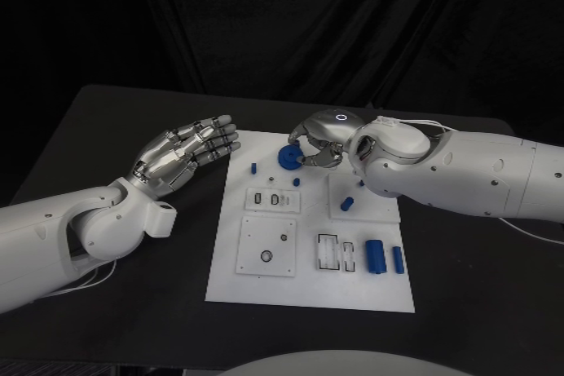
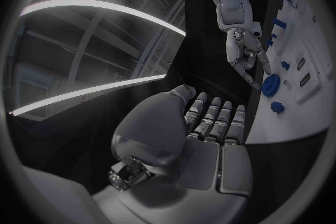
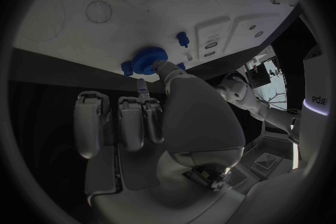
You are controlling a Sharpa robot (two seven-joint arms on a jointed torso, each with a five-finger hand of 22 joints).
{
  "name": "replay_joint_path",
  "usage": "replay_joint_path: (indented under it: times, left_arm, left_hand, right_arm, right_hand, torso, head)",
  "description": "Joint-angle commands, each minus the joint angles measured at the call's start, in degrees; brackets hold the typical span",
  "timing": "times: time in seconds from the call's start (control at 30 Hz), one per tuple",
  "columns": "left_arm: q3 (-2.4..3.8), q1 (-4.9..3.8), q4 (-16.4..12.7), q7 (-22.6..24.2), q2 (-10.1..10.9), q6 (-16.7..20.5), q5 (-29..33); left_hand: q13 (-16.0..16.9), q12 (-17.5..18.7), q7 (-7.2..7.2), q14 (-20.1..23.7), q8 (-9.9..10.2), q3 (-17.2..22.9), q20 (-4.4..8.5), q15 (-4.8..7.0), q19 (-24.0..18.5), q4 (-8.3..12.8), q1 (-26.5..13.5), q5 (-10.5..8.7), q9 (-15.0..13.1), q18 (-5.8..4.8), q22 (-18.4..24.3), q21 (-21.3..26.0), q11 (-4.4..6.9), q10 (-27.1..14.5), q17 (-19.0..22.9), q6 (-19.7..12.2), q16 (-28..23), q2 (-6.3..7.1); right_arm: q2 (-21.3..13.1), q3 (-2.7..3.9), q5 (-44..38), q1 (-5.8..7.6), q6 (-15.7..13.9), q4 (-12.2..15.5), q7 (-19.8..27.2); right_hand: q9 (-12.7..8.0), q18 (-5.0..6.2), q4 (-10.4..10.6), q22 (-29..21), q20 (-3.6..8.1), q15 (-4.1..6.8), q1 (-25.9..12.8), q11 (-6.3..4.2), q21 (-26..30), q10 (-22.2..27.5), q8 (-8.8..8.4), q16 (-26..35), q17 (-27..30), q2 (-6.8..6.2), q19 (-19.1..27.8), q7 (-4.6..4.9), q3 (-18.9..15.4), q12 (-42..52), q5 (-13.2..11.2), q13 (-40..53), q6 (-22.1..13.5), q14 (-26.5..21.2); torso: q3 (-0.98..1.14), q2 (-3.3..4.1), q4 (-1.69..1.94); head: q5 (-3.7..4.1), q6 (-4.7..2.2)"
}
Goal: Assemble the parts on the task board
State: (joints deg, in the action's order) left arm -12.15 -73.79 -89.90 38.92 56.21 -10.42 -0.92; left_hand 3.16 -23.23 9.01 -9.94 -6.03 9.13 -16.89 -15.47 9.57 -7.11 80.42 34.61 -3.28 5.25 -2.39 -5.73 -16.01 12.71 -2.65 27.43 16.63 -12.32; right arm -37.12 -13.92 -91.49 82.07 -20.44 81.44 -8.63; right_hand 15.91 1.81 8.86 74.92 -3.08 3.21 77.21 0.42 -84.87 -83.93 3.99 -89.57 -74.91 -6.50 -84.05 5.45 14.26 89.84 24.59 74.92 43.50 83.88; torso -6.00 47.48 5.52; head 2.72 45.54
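Left hand (image 1: 186, 152) flat, fingers (image 1: 215, 139) straight; right hand (image 1: 326, 137) curled.

The scene is dimly lit from above; the task board (image 1: 311, 290) is brightly rendered. Straight edges are bent in both wrist views.

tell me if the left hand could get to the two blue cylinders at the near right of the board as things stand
Probably not easily. The left hand hovers open off the board's far left edge, while the blue cylinders lie near the task board's opposite side. Nothing blocks the near path; the right hand works farther back at the blue gear.
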Motion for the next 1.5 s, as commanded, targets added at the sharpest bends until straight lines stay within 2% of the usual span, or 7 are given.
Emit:
replay_joint_path:
  times: [0.03, 0.2, 0.63, 0.83, 0.97, 1.2, 1.5]
  left_arm:
    - [0.04, 0.09, 0.0, 5.8, -0.1, -0.9, 0.1]
    - [0.04, 0.10, 0.0, 5.7, 0.0, -0.9, 0.1]
    - [0.04, 0.12, 0.2, 5.6, -0.2, -1.1, 0.1]
    - [0.05, 0.13, 0.3, 5.5, -0.3, -1.1, 0.1]
    - [0.05, 0.13, 0.3, 5.5, -0.2, -1.1, 0.1]
    - [0.05, 0.13, 0.2, 5.4, -0.1, -1.1, 0.1]
    - [0.05, 0.13, -0.1, 5.4, 0.5, -0.9, 0.1]
  left_hand:
    - [0.1, -0.2, 0.67, -0.1, -0.1, 0.3, 0.10, -0.31, 0.0, 0.1, -0.8, 0.13, 0.0, -0.39, 0.1, -0.2, -0.37, 0.1, -0.1, -0.1, 0.3, 0.02]
    - [0.1, -0.2, 0.67, -0.1, -0.1, 0.3, 0.10, -0.31, 0.0, 0.1, -0.8, 0.13, 0.0, -0.39, 0.1, -0.2, -0.37, 0.1, -0.1, -0.1, 0.3, 0.02]
    - [0.1, -0.2, 0.76, -0.1, -0.1, 0.7, 0.10, -0.36, 0.1, 0.1, -0.9, 0.10, 0.0, -0.43, 0.1, -0.2, -0.41, 0.1, -0.1, 0.0, 0.4, 0.11]
    - [0.1, -0.2, 0.77, -0.1, -0.1, 0.7, 0.10, -0.37, 0.1, 0.1, -0.9, 0.10, 0.0, -0.44, 0.1, -0.2, -0.41, 0.1, -0.1, 0.0, 0.4, 0.11]
    - [0.0, -0.2, 0.79, -0.1, -0.1, 0.9, 0.10, -0.38, 0.0, 0.1, -1.0, 0.10, 0.0, -0.45, 0.1, -0.2, -0.42, 0.1, -0.1, 0.0, 0.4, 0.13]
    - [0.0, -0.2, 0.79, -0.1, -0.1, 0.9, 0.10, -0.38, 0.0, 0.1, -1.0, 0.10, 0.0, -0.45, 0.1, -0.2, -0.42, 0.1, -0.1, 0.0, 0.4, 0.13]
    - [0.0, -0.2, 0.79, -0.1, -0.1, 0.9, 0.10, -0.38, 0.0, 0.1, -1.0, 0.10, 0.0, -0.45, 0.1, -0.2, -0.42, 0.1, -0.1, 0.0, 0.4, 0.13]
  right_arm:
    - [-0.2, 0.05, 0.1, -0.14, 0.0, 0.1, 0.1]
    - [-0.9, 0.11, 1.0, -0.13, -0.6, 0.3, 0.5]
    - [-0.8, 0.14, 1.6, -0.36, 3.6, -0.2, 0.7]
    - [-0.6, 0.14, 1.6, -0.67, 3.9, -0.4, 1.0]
    - [-0.6, 0.14, 1.6, -0.94, 4.0, -0.5, 1.1]
    - [-1.0, 0.14, 1.6, -1.16, 3.2, -0.4, 1.1]
    - [-4.1, 0.15, 1.6, -1.16, 0.7, 0.8, 0.9]
  right_hand:
    - [-0.1, 0.18, 0.0, 10.4, 0.15, 0.32, 0.0, -0.43, 0.4, -5.6, -0.25, 0.5, -13.7, -0.24, -1.4, -0.01, 0.4, -0.1, -0.3, 14.5, -0.6, 5.7]
    - [-0.3, 0.18, 0.0, 10.4, 0.17, 0.32, 0.0, -0.40, 0.5, -5.7, -0.02, 0.5, -13.7, -0.10, -1.4, 0.07, 0.5, -0.1, -0.2, 14.6, -0.2, 5.7]
    - [-1.0, 0.21, 0.1, 10.3, 0.15, 0.25, -0.4, -0.30, 0.7, -5.8, 0.20, 0.6, -13.6, 0.28, -1.4, 0.20, 0.7, 0.0, -1.5, 14.7, 0.6, 5.7]
    - [-1.1, 0.10, 0.1, 10.6, 0.09, 0.15, -0.8, -0.16, 0.4, -6.1, 2.25, 0.3, -14.0, 0.43, -1.7, 0.41, 0.9, 0.2, -1.3, 15.1, 6.2, 5.8]
    - [-1.2, 0.10, 0.1, 10.6, 0.06, 0.15, -0.8, -0.15, 0.5, -6.1, 2.59, 0.3, -14.0, 0.52, -1.7, 0.38, 1.1, 0.2, -1.1, 15.1, 7.5, 5.8]
    - [-0.6, 0.08, -0.1, 10.7, -0.04, -0.02, -1.0, 0.11, 0.5, -6.1, 4.38, 0.3, -14.0, 0.74, -1.8, 0.14, 1.3, 0.2, -1.2, 15.1, 12.7, 5.8]
    - [0.4, 0.08, -0.4, 10.8, -0.12, -0.06, -1.2, 0.12, 0.5, -6.1, 5.72, 0.4, -13.9, 0.77, -1.9, -0.38, 0.9, 0.2, -1.3, 15.1, 15.3, 5.8]
  torso:
    - [-0.01, 0.00, 0.05]
    - [-0.01, 0.00, 0.01]
    - [0.04, -0.04, -0.09]
    - [0.05, -0.08, -0.11]
    - [0.11, -0.04, -0.14]
    - [-0.06, -0.03, 0.05]
    - [-0.02, -0.03, -0.09]
  head:
    - [0.11, 0.06]
    - [0.14, 0.02]
    - [0.34, 0.07]
    - [0.28, 0.31]
    - [0.25, 0.32]
    - [0.41, 0.19]
    - [0.09, 0.11]
